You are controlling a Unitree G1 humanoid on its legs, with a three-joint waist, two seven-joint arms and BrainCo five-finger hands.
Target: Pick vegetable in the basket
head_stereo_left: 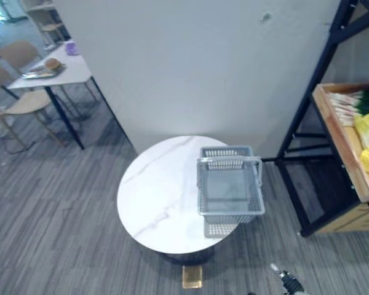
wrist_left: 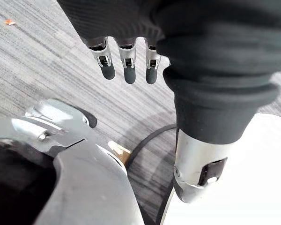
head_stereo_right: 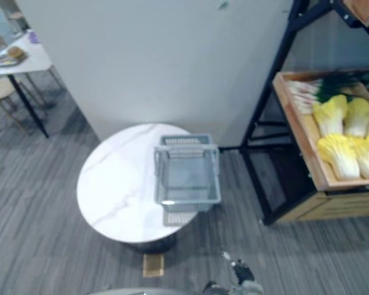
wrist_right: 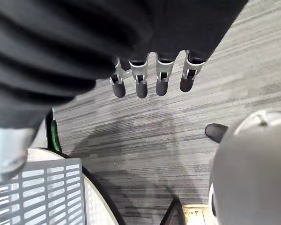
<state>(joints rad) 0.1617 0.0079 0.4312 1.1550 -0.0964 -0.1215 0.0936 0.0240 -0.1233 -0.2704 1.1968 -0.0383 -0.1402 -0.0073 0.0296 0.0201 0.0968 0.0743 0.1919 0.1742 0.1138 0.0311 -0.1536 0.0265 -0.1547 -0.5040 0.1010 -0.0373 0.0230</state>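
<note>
An empty grey plastic basket (head_stereo_left: 234, 216) with its handle up stands on the right side of a round white marble table (head_stereo_left: 160, 196). Yellow-white cabbages (head_stereo_right: 341, 153) and green onions (head_stereo_right: 313, 92) lie in a wooden crate (head_stereo_right: 301, 147) on a black shelf to the right. My right hand (wrist_right: 150, 77) hangs over the grey floor with straight fingers, holding nothing, near a corner of the basket (wrist_right: 42, 192); it also shows at the bottom edge of the eye views (head_stereo_right: 241, 271). My left hand (wrist_left: 127, 65) hangs low over the floor, fingers straight and empty.
A white partition wall (head_stereo_left: 203, 67) rises right behind the round table. The black shelf frame (head_stereo_left: 307, 104) stands between table and crate. A dining table (head_stereo_left: 55, 74) with chairs is at the far left. A small tan block (head_stereo_left: 192, 276) lies on the floor before the table.
</note>
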